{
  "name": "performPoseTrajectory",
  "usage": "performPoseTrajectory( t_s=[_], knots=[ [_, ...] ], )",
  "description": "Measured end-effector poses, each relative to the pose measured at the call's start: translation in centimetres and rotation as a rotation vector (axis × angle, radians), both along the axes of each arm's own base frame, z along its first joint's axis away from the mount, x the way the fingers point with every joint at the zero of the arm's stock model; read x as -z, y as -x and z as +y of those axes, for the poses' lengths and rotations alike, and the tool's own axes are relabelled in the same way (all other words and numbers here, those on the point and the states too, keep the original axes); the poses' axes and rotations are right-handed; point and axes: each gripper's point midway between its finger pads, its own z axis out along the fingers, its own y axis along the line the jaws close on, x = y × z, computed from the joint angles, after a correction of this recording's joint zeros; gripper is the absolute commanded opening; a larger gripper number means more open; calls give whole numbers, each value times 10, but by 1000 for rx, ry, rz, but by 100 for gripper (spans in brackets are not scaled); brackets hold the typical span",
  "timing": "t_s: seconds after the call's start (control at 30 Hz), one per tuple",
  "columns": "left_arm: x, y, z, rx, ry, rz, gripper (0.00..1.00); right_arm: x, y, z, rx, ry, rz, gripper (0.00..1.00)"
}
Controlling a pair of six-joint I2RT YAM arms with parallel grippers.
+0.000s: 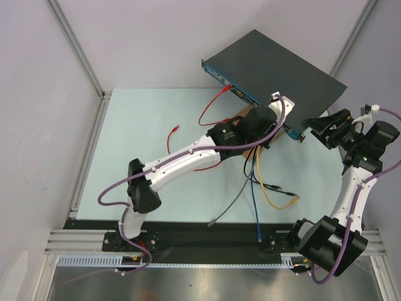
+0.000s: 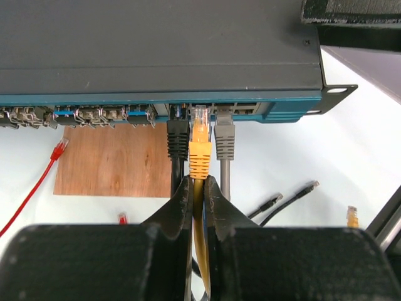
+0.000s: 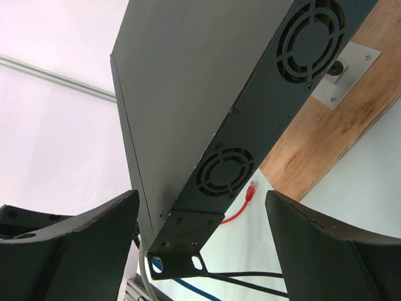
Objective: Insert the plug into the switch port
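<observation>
The switch (image 1: 276,69) is a flat black box with a narrow blue front face (image 2: 94,116) carrying a row of sockets. My left gripper (image 2: 198,188) is shut on the orange cable just behind its orange plug (image 2: 200,143). The plug's clear tip sits at a port between a black plug (image 2: 177,138) and a grey plug (image 2: 224,139), both seated. My right gripper (image 3: 200,213) is open, its jaws either side of the switch's right end with the fan grilles (image 3: 224,172) and mounting ear (image 3: 178,256). In the top view it sits at the switch's right corner (image 1: 332,128).
A brown wooden board (image 2: 116,160) lies under the switch front. A red cable (image 1: 210,110) and its red plug (image 2: 59,148) lie to the left. Loose black, blue, grey and orange cable ends (image 1: 276,188) trail on the mat toward the near edge.
</observation>
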Motion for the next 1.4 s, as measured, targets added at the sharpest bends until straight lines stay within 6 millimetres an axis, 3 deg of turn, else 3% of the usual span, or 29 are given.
performPoseTrajectory(
  t_s=[1.2, 1.4],
  knots=[
    [-1, -8, -9, 29, -14, 37, 0, 2, -1, 9, -34, 0, -5, 85],
    [-1, -8, -9, 40, -4, 49, 0, 14, -4, 10, -43, -51, 12, 74]
  ],
)
